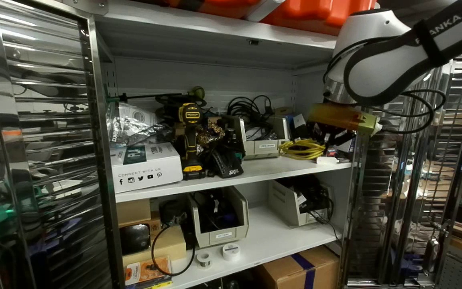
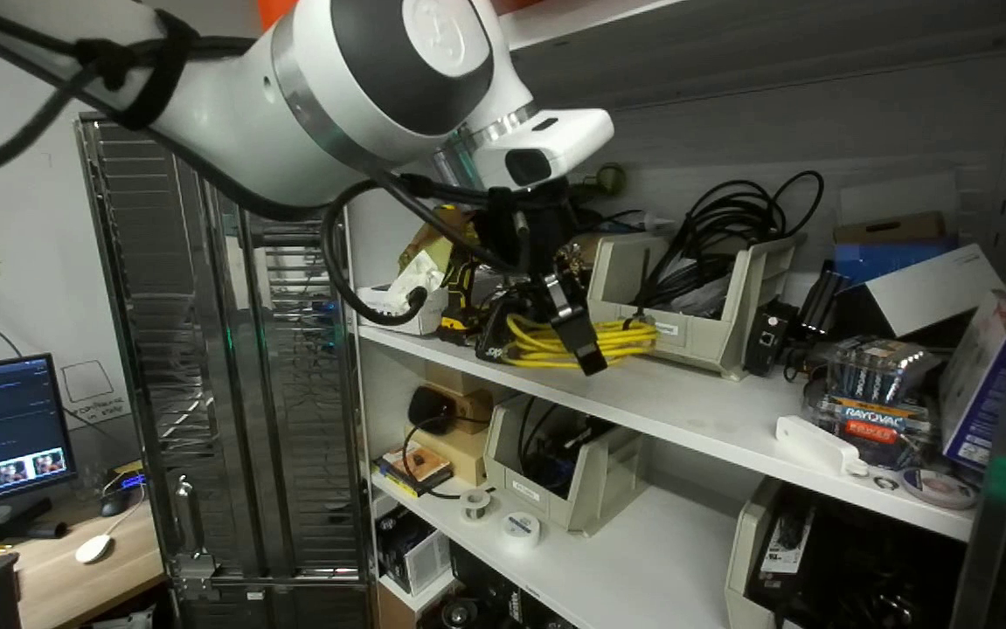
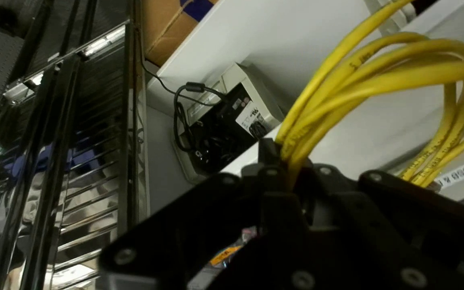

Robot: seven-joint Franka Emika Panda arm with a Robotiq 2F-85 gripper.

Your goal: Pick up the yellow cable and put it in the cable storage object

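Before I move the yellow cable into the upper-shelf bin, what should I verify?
1. Pincer shut on the yellow cable: ok, strands are pinched in the wrist view.
2. Cable over the upper-shelf bin: not ok, its loops are at the bin's front, not above the opening.
3. Bin upright, top open: ok.
4. Enough room inside: cannot tell, black cables take up part of it.
5. Loops clear of the shelf: cannot tell from these angles.

1 yellow cable [image 3: 356, 90], loosely looped, held by gripper [image 3: 290, 164], near labelled grey bin [image 1: 261, 152]
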